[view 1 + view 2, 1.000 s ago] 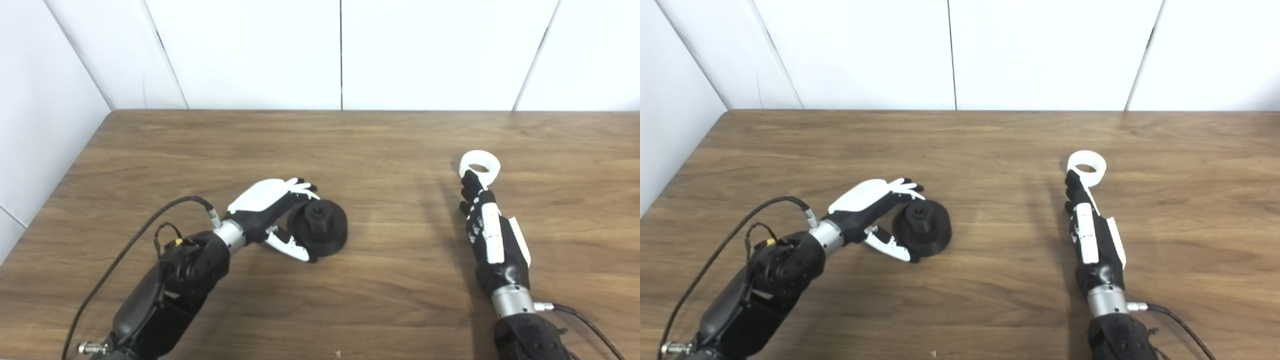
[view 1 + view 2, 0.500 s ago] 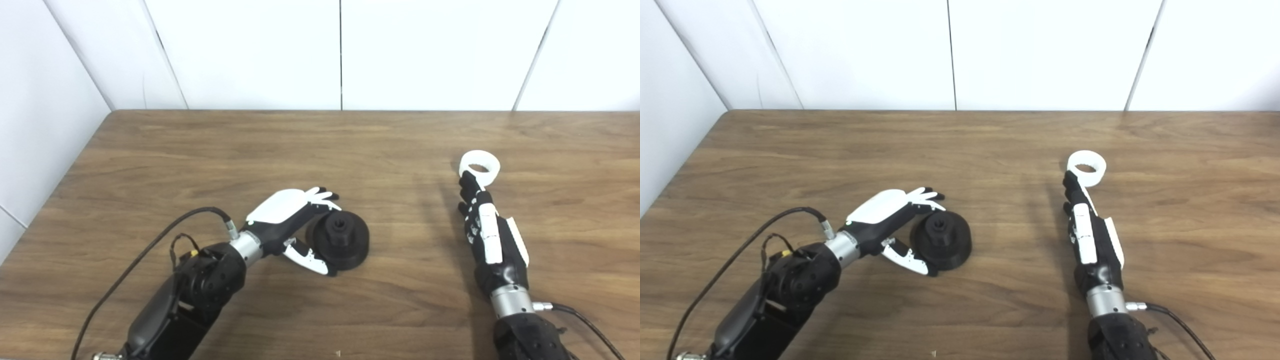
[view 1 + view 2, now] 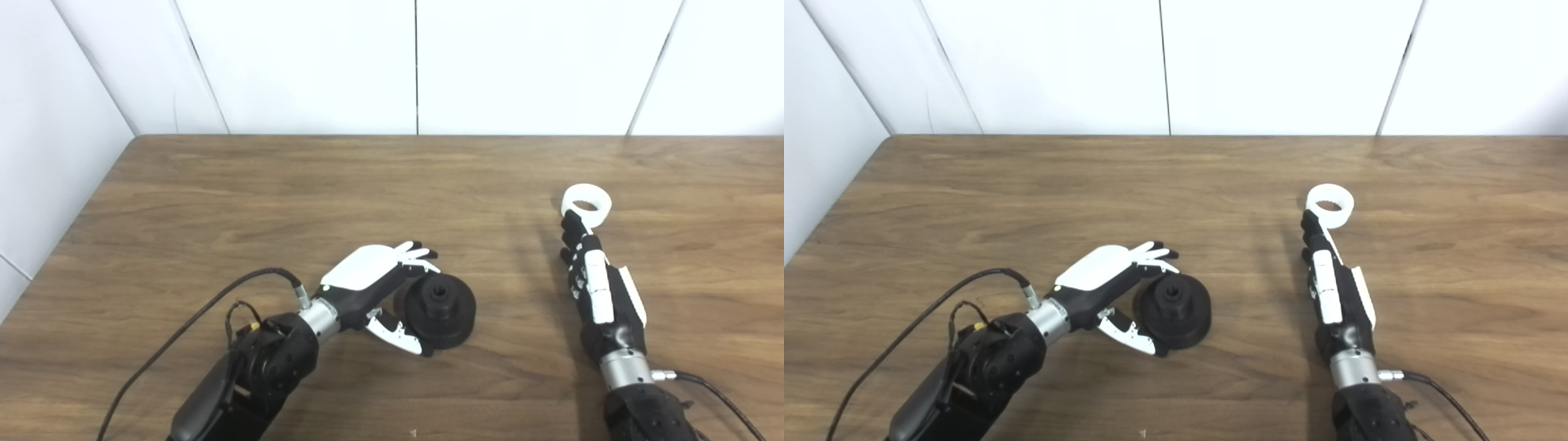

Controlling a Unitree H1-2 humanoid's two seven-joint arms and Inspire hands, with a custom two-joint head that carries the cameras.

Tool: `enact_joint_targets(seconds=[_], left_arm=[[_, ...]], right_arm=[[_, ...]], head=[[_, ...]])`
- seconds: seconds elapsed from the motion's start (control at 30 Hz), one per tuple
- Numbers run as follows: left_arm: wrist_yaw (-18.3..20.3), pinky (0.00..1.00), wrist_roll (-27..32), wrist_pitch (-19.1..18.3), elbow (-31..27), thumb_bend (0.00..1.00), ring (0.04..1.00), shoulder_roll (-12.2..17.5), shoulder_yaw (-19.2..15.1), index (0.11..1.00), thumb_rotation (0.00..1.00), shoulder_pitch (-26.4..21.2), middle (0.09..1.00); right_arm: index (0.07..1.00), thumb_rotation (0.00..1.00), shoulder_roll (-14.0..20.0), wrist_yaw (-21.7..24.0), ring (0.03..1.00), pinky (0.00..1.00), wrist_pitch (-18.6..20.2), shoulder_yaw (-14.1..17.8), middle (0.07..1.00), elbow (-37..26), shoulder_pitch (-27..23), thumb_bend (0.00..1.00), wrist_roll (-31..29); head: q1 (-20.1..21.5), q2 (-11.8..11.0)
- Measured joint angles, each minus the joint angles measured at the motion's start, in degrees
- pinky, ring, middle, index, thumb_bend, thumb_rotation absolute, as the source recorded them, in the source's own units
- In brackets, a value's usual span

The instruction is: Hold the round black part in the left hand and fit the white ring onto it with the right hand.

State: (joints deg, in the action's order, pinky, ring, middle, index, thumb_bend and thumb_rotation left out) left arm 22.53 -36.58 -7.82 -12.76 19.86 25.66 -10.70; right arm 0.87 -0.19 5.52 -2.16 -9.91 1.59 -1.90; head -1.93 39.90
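You are cupping the round black part [image 3: 438, 302] with your left hand [image 3: 373, 285], fingers and thumb already around its rim, and moving it along. Your right hand [image 3: 597, 294] is held extended above the table, fingertips over the near edge of the white ring [image 3: 586, 205], far right of the part.

Round black part [image 3: 442, 303] flat on table [image 3: 306, 184], white ring [image 3: 587, 205] far right

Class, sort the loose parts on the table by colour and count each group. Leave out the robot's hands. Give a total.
Black: 1, the round part
White: 1, the ring
Total: 2
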Motion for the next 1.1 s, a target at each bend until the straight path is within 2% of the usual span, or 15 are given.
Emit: enact_joint_targets(seconds=[0.13,0.17,0.23,0.3,0.37,0.4,0.5,0.57,0.7,0.8,0.9,1.0,1.1], left_arm=[[-0.14,0.91,-0.68,0.28,-0.03,0.71,1.000,-0.30,0.09,0.671,0.32,0.11,0.952],[-0.15,0.91,-0.81,0.39,-0.03,0.71,1.000,-0.32,0.10,0.671,0.32,0.11,0.953],[-0.14,0.92,-0.84,0.41,-0.03,0.72,1.000,-0.46,0.09,0.668,0.31,0.20,0.949],[-0.22,0.92,-0.86,0.64,-0.03,0.72,1.000,-0.79,0.06,0.668,0.31,0.50,0.949],[-0.28,0.92,-0.97,0.80,-0.02,0.71,1.000,-1.12,0.06,0.668,0.31,0.58,0.952],[-0.28,0.92,-1.00,0.83,-0.02,0.71,1.000,-1.21,0.07,0.668,0.31,0.61,0.953],[-0.31,0.91,-1.11,0.94,-0.02,0.71,1.000,-1.28,-0.05,0.669,0.31,0.69,0.954],[-0.34,0.90,-1.17,1.33,0.01,0.71,1.000,-1.28,-0.10,0.667,0.31,0.76,0.952],[-0.71,0.90,-1.22,2.02,0.22,0.71,1.000,-1.56,-0.13,0.664,0.31,0.76,0.948],[-1.37,0.89,-1.20,2.47,0.69,0.71,1.000,-1.99,-0.08,0.665,0.32,0.91,0.950],[-1.56,0.89,-1.20,3.00,1.18,0.71,1.000,-2.56,-0.05,0.666,0.32,0.86,0.951],[-1.55,0.89,-1.19,3.20,1.21,0.71,1.000,-2.74,-0.06,0.665,0.31,0.92,0.951],[-1.55,0.90,-1.21,3.23,1.21,0.71,1.000,-2.70,-0.19,0.665,0.30,0.98,0.951]], right_arm=[[0.941,1.00,0.06,-0.02,0.982,0.98,0.14,0.10,0.961,-0.16,0.03,0.56,0.10],[0.934,0.97,0.05,-0.07,0.980,0.97,0.26,0.37,0.961,-0.27,0.05,0.54,0.03],[0.885,0.73,0.16,-0.09,0.928,0.84,0.43,1.32,0.935,-0.44,0.05,0.52,-0.21],[0.810,0.51,0.57,-0.66,0.852,0.75,0.23,2.41,0.872,-0.44,-0.08,0.59,1.24],[0.769,0.38,2.25,-2.57,0.824,0.72,-0.09,2.70,0.850,-0.43,-0.45,0.67,6.58],[0.763,0.36,3.38,-3.60,0.828,0.73,-0.19,2.89,0.846,-0.42,-0.75,0.69,9.89],[0.765,0.30,8.09,-6.85,0.907,0.88,0.02,3.43,0.868,-0.08,-2.17,0.74,19.94],[0.762,0.24,12.39,-7.65,0.949,0.92,0.86,3.76,0.891,0.81,-4.88,0.79,26.68],[0.740,0.21,20.16,-7.71,0.946,0.91,2.46,5.01,0.891,6.79,-15.28,0.87,32.48],[0.740,0.24,23.42,-7.43,0.960,0.92,2.49,4.34,0.903,11.03,-22.13,0.88,34.26],[0.742,0.27,24.03,-6.46,0.973,0.96,2.53,2.63,0.911,13.51,-24.68,0.91,34.74],[0.738,0.29,23.77,-3.95,0.990,1.00,2.56,0.17,0.917,17.43,-25.01,0.94,34.64],[0.726,0.29,23.87,-2.32,0.990,1.00,2.82,-0.57,0.913,20.71,-25.18,0.95,34.58]], head=[[0.09,0.09],[0.09,0.09],[0.18,0.18],[0.35,0.18],[0.35,0.18],[0.44,0.18],[0.88,0.09],[0.97,0.00],[0.88,-0.09],[0.79,0.00],[0.62,0.09],[0.70,0.18],[0.70,0.09]])
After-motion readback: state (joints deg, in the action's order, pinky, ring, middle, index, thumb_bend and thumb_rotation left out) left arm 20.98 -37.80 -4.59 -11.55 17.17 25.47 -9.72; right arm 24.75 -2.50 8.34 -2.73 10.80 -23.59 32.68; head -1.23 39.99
